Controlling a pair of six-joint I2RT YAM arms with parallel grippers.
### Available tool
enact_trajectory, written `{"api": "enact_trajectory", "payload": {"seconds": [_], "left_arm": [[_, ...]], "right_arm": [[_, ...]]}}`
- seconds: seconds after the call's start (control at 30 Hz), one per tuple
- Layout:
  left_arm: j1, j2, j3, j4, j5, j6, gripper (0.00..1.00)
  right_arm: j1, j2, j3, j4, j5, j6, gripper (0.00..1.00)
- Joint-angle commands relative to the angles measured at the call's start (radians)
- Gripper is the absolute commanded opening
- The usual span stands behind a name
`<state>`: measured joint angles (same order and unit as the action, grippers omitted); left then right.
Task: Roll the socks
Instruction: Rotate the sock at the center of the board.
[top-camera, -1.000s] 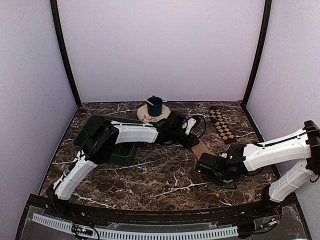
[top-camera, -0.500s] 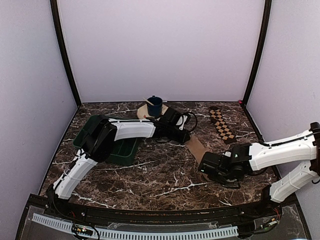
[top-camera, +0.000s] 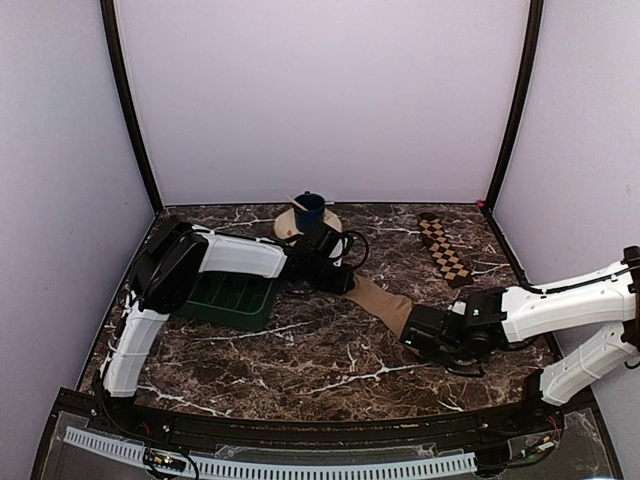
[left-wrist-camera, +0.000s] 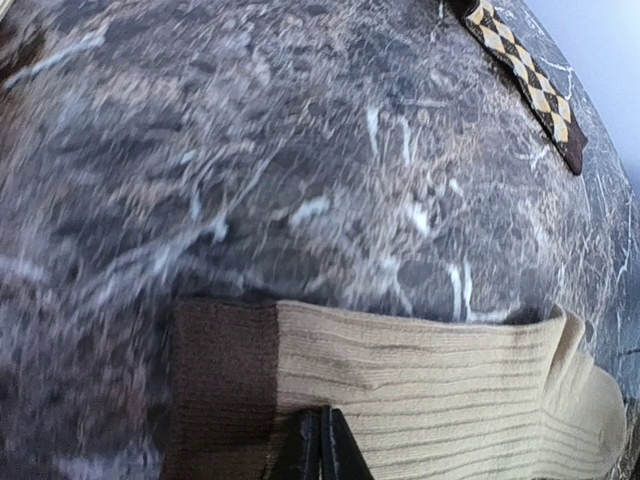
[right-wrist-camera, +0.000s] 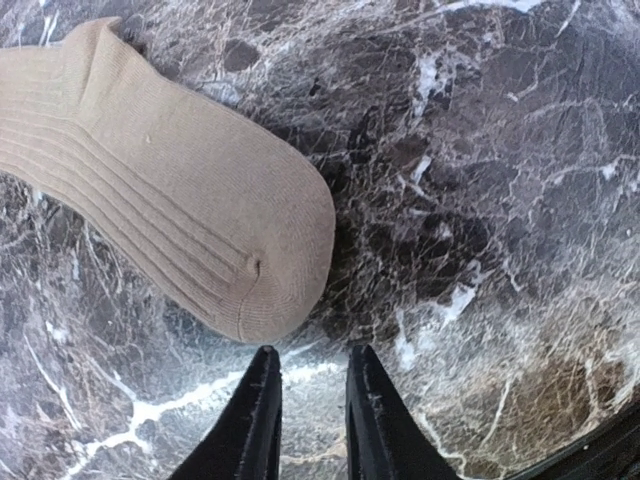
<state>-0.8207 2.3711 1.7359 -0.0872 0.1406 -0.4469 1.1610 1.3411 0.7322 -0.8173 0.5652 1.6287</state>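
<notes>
Marble table (top-camera: 300, 350), dark with white veins. Tan sock (top-camera: 385, 303) lies flat mid-table, slightly right of centre, running on a diagonal: dark brown cuff toward the far left, rounded toe toward the near right. Left gripper (left-wrist-camera: 320, 445) sits at the cuff end, jaws pressed together with ribbed fabric pinched between the tips, just beside the brown band. Right gripper (right-wrist-camera: 310, 395) is low over the table just short of the toe, fingers parted by a narrow gap, bare marble showing between them, nothing held; the toe is near the tips but not touching. Checkered sock (top-camera: 443, 249) lies flat as a long strip at the far right of the table, well apart from both grippers. Green tray (top-camera: 228, 300) rests at the left, partly under the left arm. Blue cup (top-camera: 310, 212) stands on a round board (top-camera: 288, 228) by the back wall
</notes>
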Motion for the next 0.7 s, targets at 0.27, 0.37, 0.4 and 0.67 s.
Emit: {"api": "enact_trajectory", "payload": {"seconds": [0.27,0.37,0.4,0.67], "left_arm": [[-0.02,-0.156,-0.328,-0.104,-0.063,-0.104,0.06],[-0.03,-0.193,-0.379,-0.091,-0.074,-0.122,0.06],[-0.033,-0.203,-0.396,-0.085,-0.076,-0.13,0.06],[-0.059,-0.275,-0.484,-0.061,-0.089,-0.163,0.06]], "right_arm": [[-0.113,-0.019,-0.037,0.104,0.041,-0.138,0.44],[-0.141,-0.006,-0.04,0.136,0.033,-0.171,0.47],[-0.148,0.003,-0.043,0.149,0.028,-0.184,0.47],[-0.188,0.082,-0.074,0.254,-0.012,-0.23,0.47]]}}
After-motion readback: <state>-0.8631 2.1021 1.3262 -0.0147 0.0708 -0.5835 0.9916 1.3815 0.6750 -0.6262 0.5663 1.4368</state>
